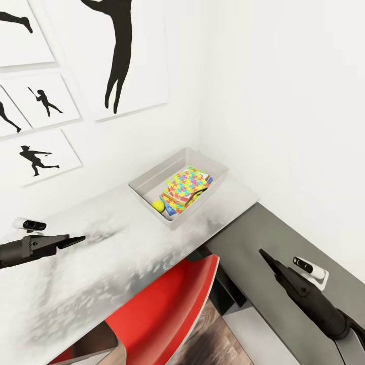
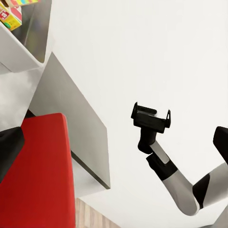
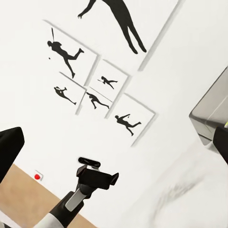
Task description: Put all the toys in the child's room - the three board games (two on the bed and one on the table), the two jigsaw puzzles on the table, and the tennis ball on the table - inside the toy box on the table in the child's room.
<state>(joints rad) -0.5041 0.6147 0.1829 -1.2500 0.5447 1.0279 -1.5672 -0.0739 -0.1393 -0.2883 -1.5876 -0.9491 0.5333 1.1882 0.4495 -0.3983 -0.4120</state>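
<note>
The toy box [image 1: 152,178] sits on the pale top of the table [image 1: 101,253] near the corner of the walls; a jigsaw puzzle [image 1: 188,183] lies on top of the stack inside it, the tennis ball [image 1: 158,205] rests in its near corner, and beneath the puzzle show edges of what are probably the board games, though the stack hides how many. The left gripper [image 1: 80,239] hangs over the tabletop with its fingers wide open, holding nothing; the right gripper [image 1: 263,253] is likewise open and empty above the dark lower wing. As I judge it, the step is a check: count the toys inside before moving off, keeping both arms clear of the red chair [image 1: 162,309].
</note>
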